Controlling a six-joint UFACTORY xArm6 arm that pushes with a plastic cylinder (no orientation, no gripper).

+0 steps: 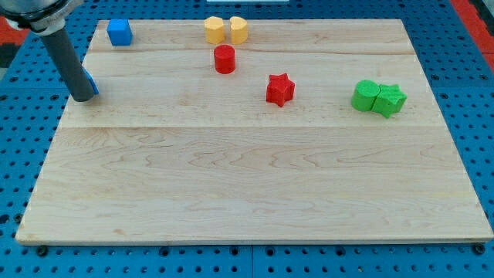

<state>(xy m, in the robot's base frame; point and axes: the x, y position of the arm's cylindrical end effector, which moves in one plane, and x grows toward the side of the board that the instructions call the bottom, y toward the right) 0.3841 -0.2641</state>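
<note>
My tip (80, 98) sits at the board's (231, 193) left edge, pressed against a small blue block (92, 84) that peeks out on its right, mostly hidden behind the rod so I can't tell its shape; there's no claw on this rig, just the rod, so nothing to call wide or narrow. Blue cube (119, 32) is at top left, well apart from the tip. Along the top, two yellow blocks (225, 30) touch side by side w/ a red cylinder (225, 59) just below, a red star (280, 89) is near centre-right, and two green blocks (378, 98) touch at far right.
</note>
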